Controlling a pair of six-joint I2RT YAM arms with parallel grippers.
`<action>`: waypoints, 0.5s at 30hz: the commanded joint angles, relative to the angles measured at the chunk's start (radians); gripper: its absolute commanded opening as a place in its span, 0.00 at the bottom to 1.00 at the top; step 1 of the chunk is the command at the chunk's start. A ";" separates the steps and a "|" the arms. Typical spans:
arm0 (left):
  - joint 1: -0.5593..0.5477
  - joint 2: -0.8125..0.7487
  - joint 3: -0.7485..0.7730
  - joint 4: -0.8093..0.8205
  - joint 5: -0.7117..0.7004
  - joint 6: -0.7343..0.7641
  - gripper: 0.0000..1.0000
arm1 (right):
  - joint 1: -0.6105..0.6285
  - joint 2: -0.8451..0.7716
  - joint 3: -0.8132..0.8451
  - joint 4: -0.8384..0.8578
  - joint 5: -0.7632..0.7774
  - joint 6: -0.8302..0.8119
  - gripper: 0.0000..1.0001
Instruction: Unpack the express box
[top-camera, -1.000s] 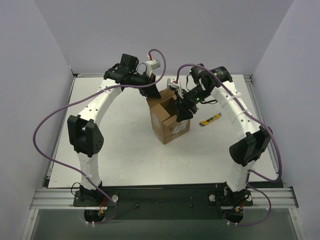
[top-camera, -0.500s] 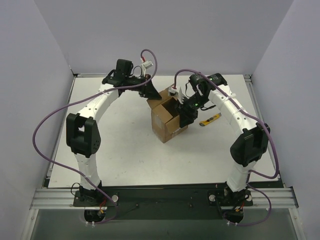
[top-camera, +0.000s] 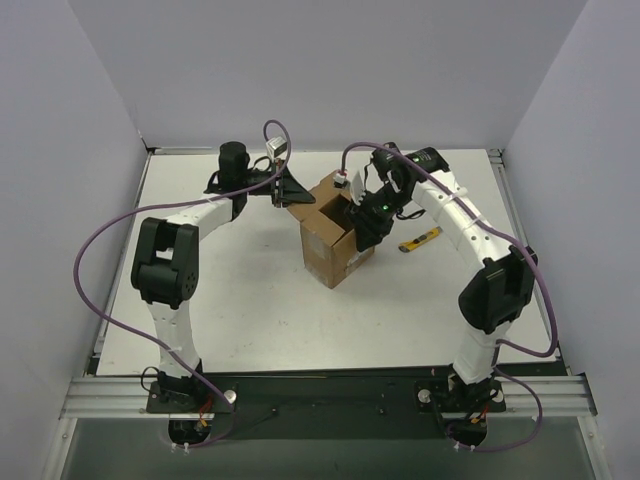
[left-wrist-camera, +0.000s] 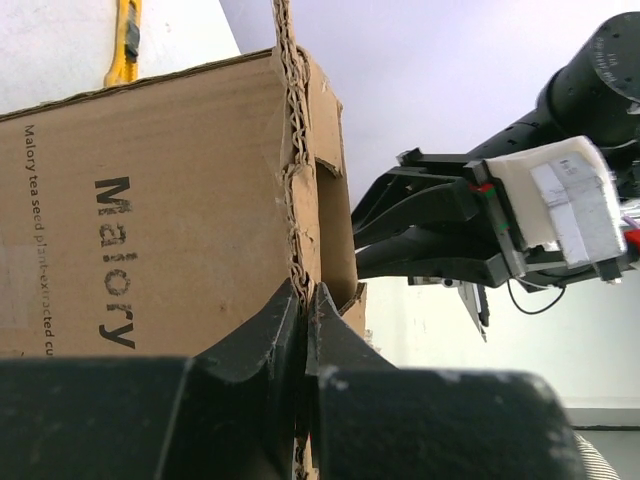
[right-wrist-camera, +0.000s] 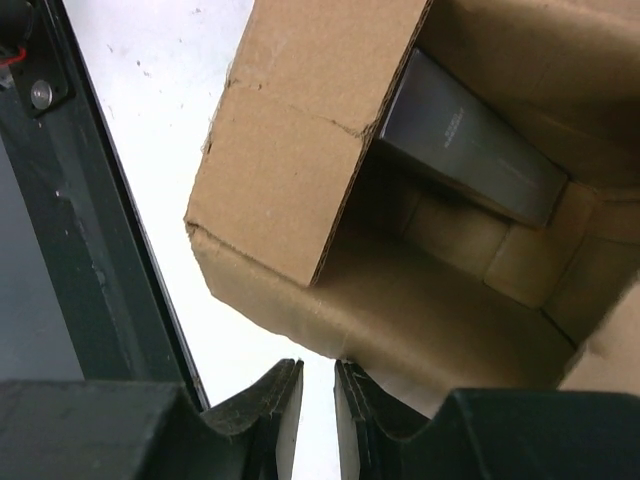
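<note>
My left claw (left-wrist-camera: 303, 305) is pinched tight on the raw edge of 1 cardboard flap at the far left of the box (top-camera: 333, 245), its 2 fingers pressed on the board from either side. The box stands on the white table (top-camera: 250, 300) between my 2 arms, a little toward the far side. Its top is open and its white label (top-camera: 362, 258) faces near and right.

My right claw (right-wrist-camera: 318, 372) hangs at the box's right side, tips just by the edge of a wall. Its fingers are a narrow slit apart with only bare table showing between them, so it grips nothing. Beyond the tips, a dark oblong pack (right-wrist-camera: 470, 140) lies along an inner wall of the open box. A yellow knife (top-camera: 420, 239) lies on the table near the box's right, not touching it.
</note>
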 joint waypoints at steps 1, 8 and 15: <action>-0.035 0.025 0.026 0.004 0.062 0.023 0.00 | -0.003 -0.033 0.145 0.087 0.044 0.009 0.23; -0.040 0.015 0.057 0.044 0.091 0.012 0.00 | 0.006 -0.140 0.153 0.296 -0.021 -0.005 0.27; -0.049 0.017 0.082 0.020 0.085 0.032 0.00 | 0.118 -0.064 -0.016 0.469 0.419 -0.028 0.59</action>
